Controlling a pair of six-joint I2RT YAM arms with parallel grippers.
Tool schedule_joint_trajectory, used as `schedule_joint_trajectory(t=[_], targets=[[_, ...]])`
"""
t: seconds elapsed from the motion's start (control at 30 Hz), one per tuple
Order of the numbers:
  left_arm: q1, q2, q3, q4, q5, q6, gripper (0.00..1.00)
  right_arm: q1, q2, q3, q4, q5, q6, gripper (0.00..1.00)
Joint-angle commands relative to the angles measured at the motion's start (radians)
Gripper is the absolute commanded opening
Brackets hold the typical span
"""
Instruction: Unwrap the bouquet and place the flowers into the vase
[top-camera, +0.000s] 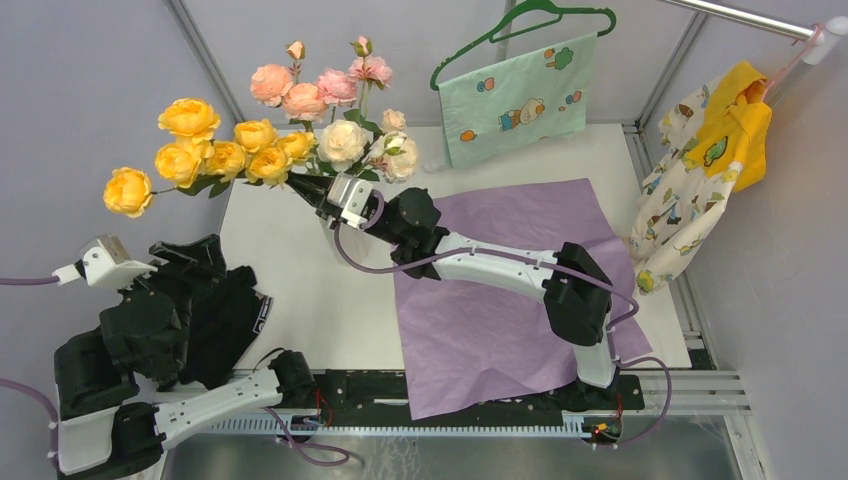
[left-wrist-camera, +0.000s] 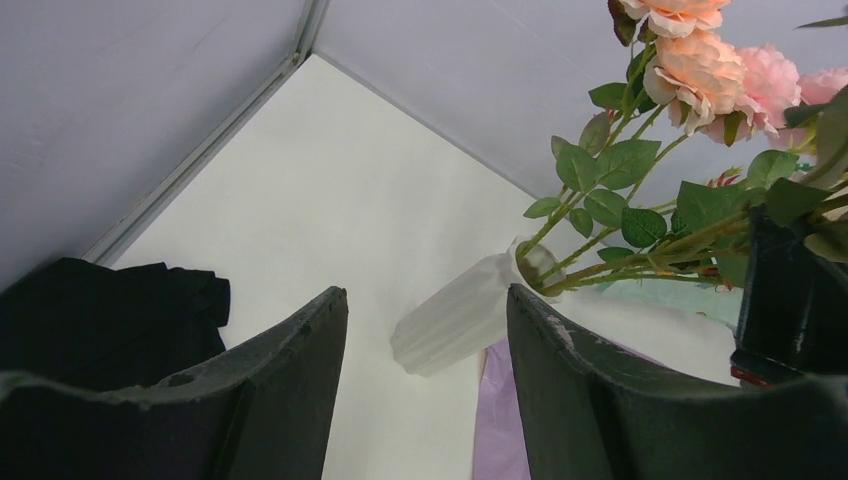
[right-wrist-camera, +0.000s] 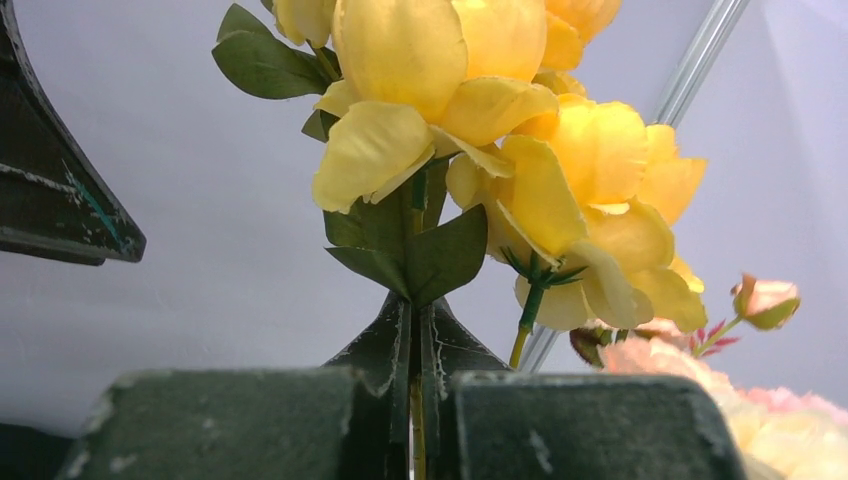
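The white ribbed vase (left-wrist-camera: 460, 315) stands on the table with pink (top-camera: 320, 88) and cream roses (top-camera: 345, 140) in it. In the top view my right gripper hides most of it. My right gripper (top-camera: 303, 190) hovers over the vase mouth, shut on the stem of a yellow rose spray (top-camera: 215, 150) that leans out to the left. The right wrist view shows that stem (right-wrist-camera: 416, 400) pinched between the fingertips (right-wrist-camera: 395, 340). The bouquet's purple paper (top-camera: 500, 290) lies spread flat on the table. My left gripper (left-wrist-camera: 425, 295) is open at the left and holds nothing, with the vase seen between its fingers.
A black cloth (top-camera: 235, 320) lies at the table's left by the left arm. A mint-green patterned cloth on a green hanger (top-camera: 515, 100) hangs at the back. A yellow and white garment (top-camera: 715, 170) hangs at the right. White enclosure walls surround the table.
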Motion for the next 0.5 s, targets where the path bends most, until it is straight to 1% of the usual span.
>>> schedule_joint_trajectory(t=[0.0,0.1,0.27,0.37,0.47], targets=[[0.004,0.001,-0.005,0.033,-0.015,0.021,0.66,0.004,-0.003,-0.044,0.050,0.061,0.054,0.00],[0.003,-0.001,-0.004,0.034,-0.012,0.019,0.66,0.005,-0.008,-0.072,0.052,0.086,0.076,0.02],[0.003,-0.002,0.000,0.034,-0.004,0.019,0.66,0.004,-0.003,-0.108,0.051,0.133,0.117,0.09],[0.004,-0.005,-0.001,0.033,0.001,0.019,0.66,0.005,-0.003,-0.129,0.049,0.157,0.130,0.16],[0.004,-0.006,-0.001,0.033,0.006,0.018,0.66,0.005,-0.006,-0.153,0.046,0.181,0.136,0.18]])
